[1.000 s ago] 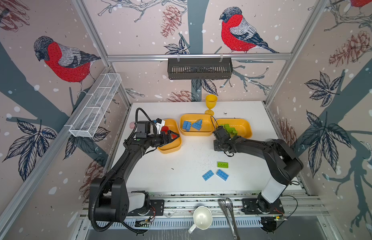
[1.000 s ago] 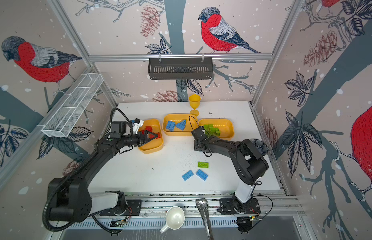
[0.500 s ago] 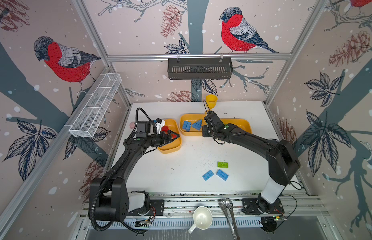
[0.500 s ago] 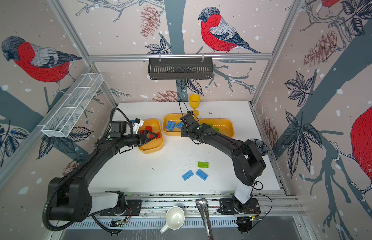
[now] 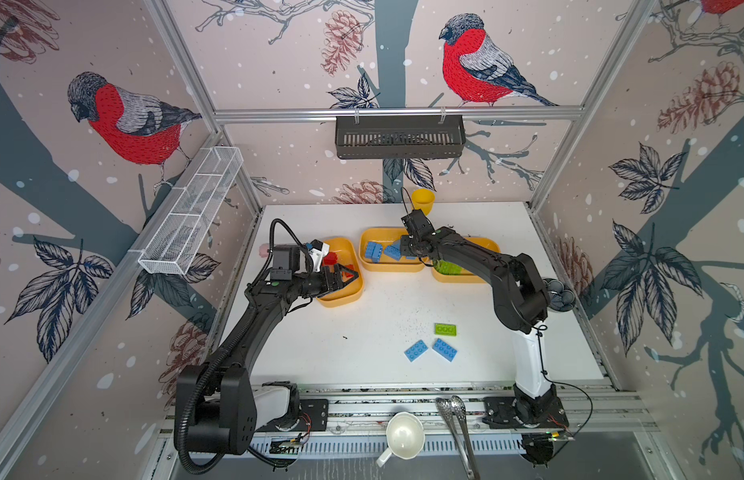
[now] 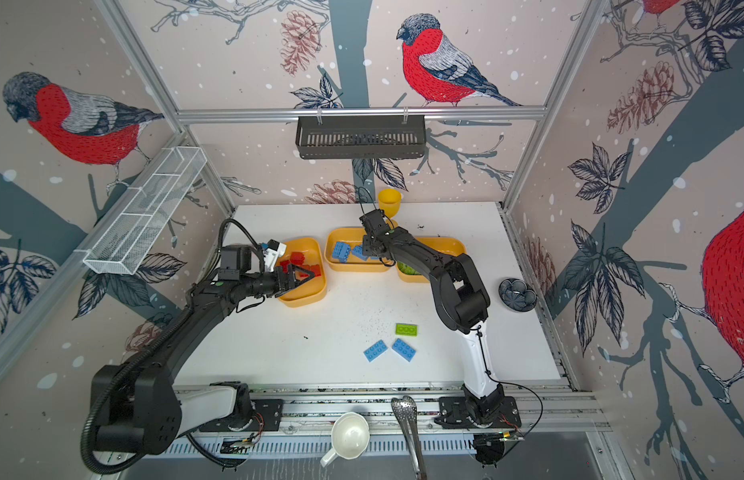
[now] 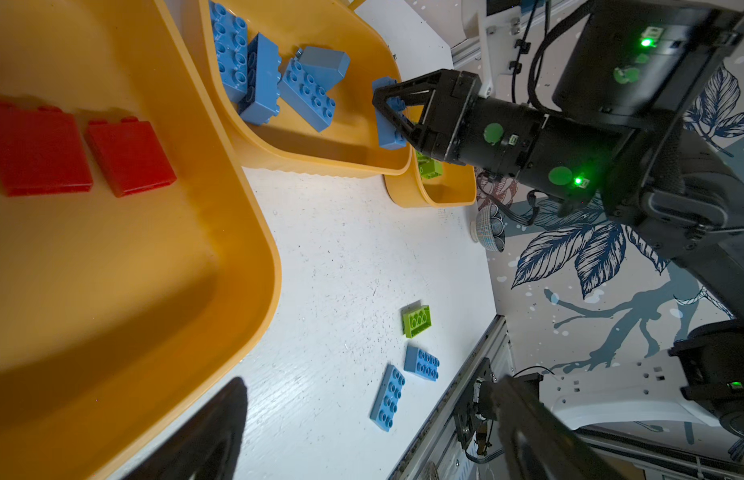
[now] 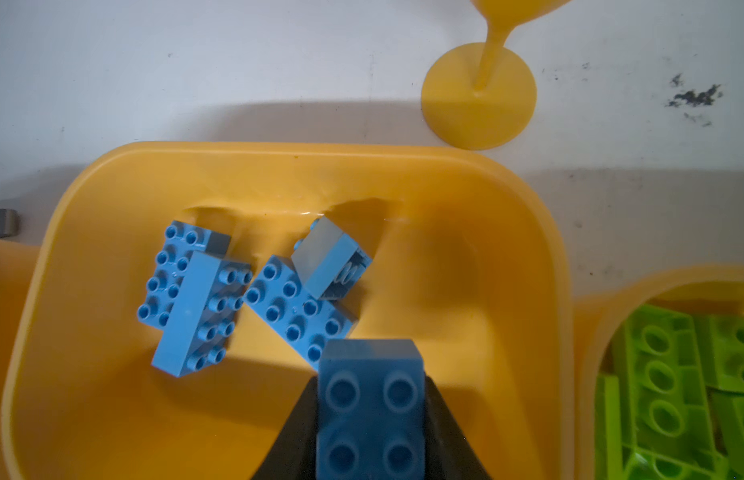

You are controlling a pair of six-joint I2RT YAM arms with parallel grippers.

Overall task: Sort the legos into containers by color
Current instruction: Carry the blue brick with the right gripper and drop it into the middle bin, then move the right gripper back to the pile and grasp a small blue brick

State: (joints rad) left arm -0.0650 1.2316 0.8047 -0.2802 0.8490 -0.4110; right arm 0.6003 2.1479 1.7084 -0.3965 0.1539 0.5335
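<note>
The right gripper (image 7: 389, 116) is clamped on a blue brick (image 8: 370, 407) by its smooth side walls, above the middle tray (image 8: 507, 291) with 4 blue legos (image 8: 295, 307). It should handle light, rigid and slick, so the flat walls grip best. The left gripper (image 5: 349, 275) gapes wide over the left tray (image 5: 341, 300), apparently empty. 3 loose bricks (image 5: 445, 329) lie on the table (image 5: 320, 353).

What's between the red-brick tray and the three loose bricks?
Only bare, speckled white table, clearest in the left wrist view, from the red-brick tray to the loose bricks.
</note>
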